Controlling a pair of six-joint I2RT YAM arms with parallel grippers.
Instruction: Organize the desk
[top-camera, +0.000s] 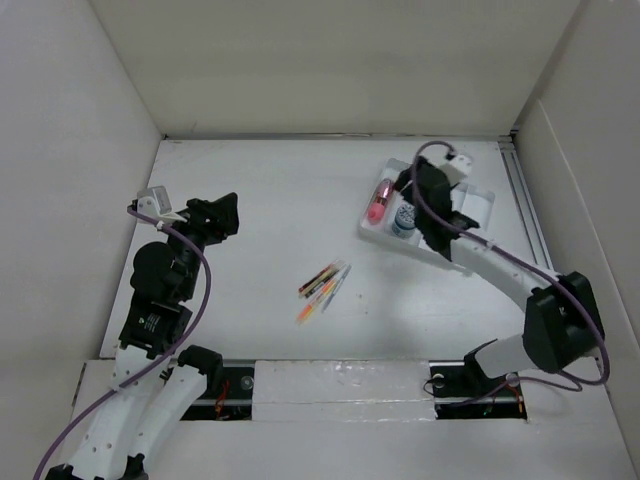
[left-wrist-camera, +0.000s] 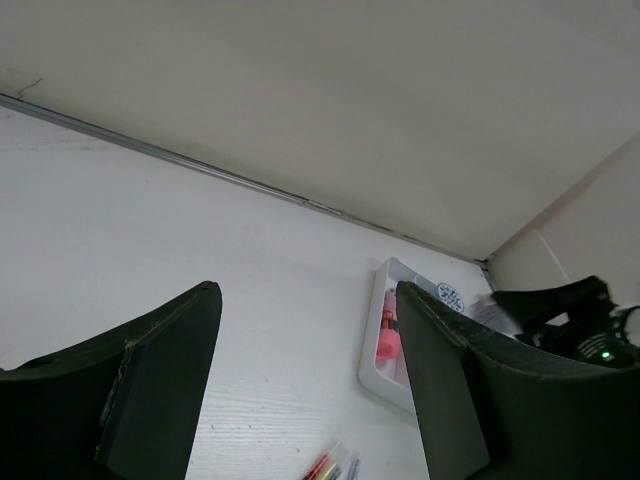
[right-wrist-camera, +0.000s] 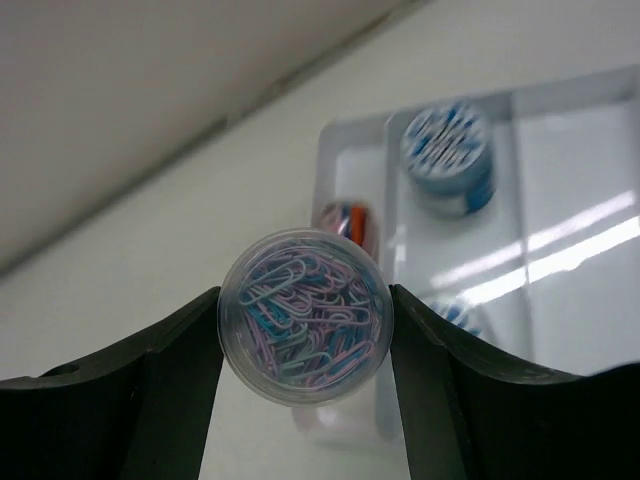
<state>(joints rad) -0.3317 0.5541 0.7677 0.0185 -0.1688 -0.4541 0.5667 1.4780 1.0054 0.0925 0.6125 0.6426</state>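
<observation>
The white desk (top-camera: 260, 200) holds a small white ridged tray (top-camera: 378, 235) at the back right. My right gripper (right-wrist-camera: 305, 335) is shut on a clear round tub of pastel paper clips (right-wrist-camera: 303, 316) and holds it above the tray (right-wrist-camera: 560, 180). In the top view that gripper (top-camera: 420, 190) hangs over the tray. A pink item (top-camera: 377, 205) and a blue-and-white round tub (top-camera: 404, 220) lie in the tray. My left gripper (top-camera: 218, 215) is open and empty at the desk's left side. Several coloured pens (top-camera: 322, 284) lie mid-desk.
White walls enclose the desk on the left, back and right. A metal rail (top-camera: 525, 200) runs along the right edge. The tray (left-wrist-camera: 378, 350) and pens (left-wrist-camera: 332, 467) also show between my left fingers (left-wrist-camera: 165, 380) in the left wrist view.
</observation>
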